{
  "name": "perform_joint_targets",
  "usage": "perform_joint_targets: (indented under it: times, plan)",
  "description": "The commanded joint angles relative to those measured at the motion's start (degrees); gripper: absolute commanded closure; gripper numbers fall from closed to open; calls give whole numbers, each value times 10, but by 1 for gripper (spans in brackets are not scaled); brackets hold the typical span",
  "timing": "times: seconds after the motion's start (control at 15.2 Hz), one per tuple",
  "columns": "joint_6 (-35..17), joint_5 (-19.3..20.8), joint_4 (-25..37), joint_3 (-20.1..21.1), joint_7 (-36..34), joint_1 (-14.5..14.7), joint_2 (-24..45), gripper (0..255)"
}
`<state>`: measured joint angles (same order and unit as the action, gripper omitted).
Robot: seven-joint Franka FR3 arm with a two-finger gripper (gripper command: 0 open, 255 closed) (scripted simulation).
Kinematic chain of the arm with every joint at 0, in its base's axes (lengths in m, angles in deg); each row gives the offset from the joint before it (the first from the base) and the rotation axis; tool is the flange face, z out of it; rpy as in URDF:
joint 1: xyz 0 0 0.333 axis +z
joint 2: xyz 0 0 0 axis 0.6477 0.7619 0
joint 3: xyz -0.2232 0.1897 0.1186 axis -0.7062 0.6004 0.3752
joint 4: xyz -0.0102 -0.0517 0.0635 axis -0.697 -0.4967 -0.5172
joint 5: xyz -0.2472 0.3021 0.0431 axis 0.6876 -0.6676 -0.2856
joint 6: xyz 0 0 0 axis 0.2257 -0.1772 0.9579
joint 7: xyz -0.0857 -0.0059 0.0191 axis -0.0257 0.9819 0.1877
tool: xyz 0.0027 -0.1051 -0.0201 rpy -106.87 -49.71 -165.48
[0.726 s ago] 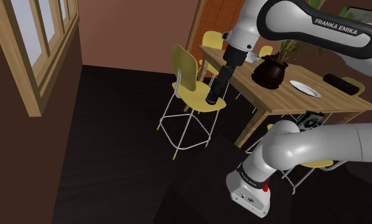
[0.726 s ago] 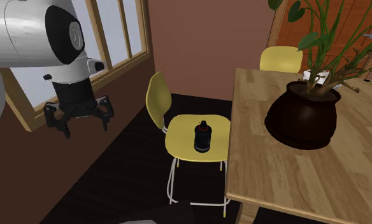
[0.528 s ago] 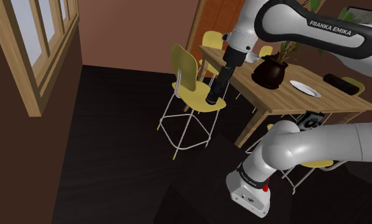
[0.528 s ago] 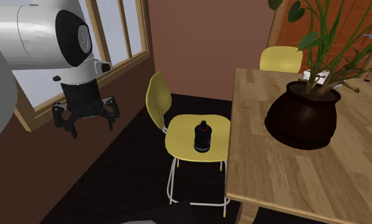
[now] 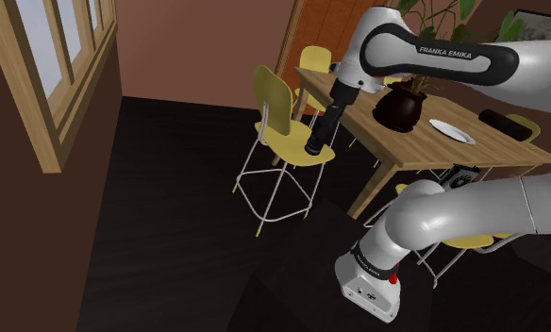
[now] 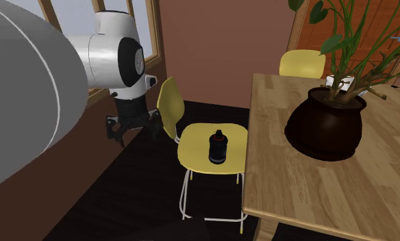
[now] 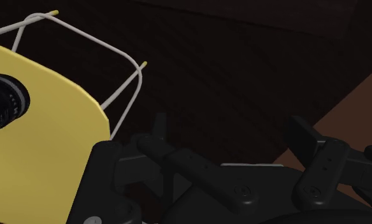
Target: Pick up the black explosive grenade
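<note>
Second exterior view: black grenade (image 6: 218, 147) was seen upright on the yellow chair (image 6: 194, 150) seat; the pincer (image 6: 134, 131), spread apart and empty, was held beside it. Grasp and lift were judged outstanding.

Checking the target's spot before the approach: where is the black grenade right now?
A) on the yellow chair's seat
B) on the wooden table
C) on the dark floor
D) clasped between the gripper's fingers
A: the black grenade stands upright on the yellow chair's seat, and the open gripper is off to the side, apart from it.
</note>
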<state>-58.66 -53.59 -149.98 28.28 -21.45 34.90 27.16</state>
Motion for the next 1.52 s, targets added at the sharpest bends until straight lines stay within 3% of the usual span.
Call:
perform_joint_targets:
  times: [0.0,0.79,1.12,1.45]
  plan:
    - [-26,14,0,-17,18,-9,22,0]
    - [-171,65,51,-133,140,-55,192,0]
    - [-222,52,101,-178,198,-64,281,0]
    - [-262,12,166,-216,266,-74,379,0]
